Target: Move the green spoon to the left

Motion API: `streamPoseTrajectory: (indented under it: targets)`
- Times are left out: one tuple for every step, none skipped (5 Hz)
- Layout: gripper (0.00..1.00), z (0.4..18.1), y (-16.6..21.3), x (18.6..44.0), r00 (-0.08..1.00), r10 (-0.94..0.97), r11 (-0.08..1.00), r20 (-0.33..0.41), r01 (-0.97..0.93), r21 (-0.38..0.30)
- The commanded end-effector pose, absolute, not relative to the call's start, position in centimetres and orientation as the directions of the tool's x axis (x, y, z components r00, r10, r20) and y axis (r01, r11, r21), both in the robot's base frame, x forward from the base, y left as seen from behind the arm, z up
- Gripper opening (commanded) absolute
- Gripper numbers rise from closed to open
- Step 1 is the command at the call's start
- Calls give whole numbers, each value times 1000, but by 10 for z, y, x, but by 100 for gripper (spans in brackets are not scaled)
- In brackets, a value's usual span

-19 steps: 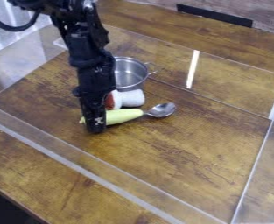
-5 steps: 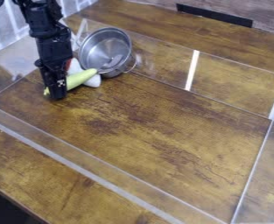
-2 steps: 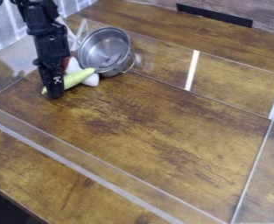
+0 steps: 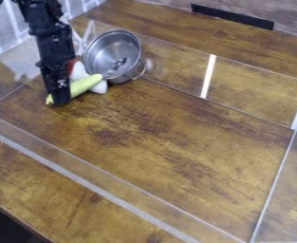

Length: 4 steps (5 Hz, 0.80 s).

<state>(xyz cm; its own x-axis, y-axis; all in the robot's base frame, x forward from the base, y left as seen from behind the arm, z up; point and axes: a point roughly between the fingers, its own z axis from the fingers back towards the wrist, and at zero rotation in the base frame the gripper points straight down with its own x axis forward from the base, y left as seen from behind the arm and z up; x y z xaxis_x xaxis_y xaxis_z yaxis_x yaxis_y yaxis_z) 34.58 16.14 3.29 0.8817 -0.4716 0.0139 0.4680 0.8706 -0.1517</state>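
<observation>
The tool point(image 4: 58, 93) stood over the green spoon point(image 4: 77, 87), which now lay on the desk point(image 4: 176, 133) far left of its place seconds earlier. Whether its jaws had parted I could not tell. The move looked nearly done, pending release.

The green spoon point(image 4: 83, 86) is showing a yellow-green handle — bright against the dark brown wooden tabletop point(image 4: 176, 133), whose grain is running in streaks of lighter and darker brown. The round metal pot point(image 4: 113, 53) is gleaming silver, with a paler grey sheen inside. A small toy point(image 4: 72, 69) is showing white with a patch of red-orange. The robot arm point(image 4: 46, 33) and its gripper point(image 4: 57, 94) are looking black throughout. The clear plastic walls point(image 4: 209, 74) are catching white glints — otherwise colourless.
</observation>
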Motion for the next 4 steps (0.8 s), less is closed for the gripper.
streamPoseTrajectory:
  targets:
    - [100, 60, 168, 356, 894, -444, 888, 61, 448, -107]
    - [100, 70, 164, 364, 900, -428, 895, 76, 434, -101]
    - [100, 72, 158, 374, 899, -429, 895, 85, 436, -93]
    - [100, 71, 150, 383, 888, -451, 884, 92, 459, -89]
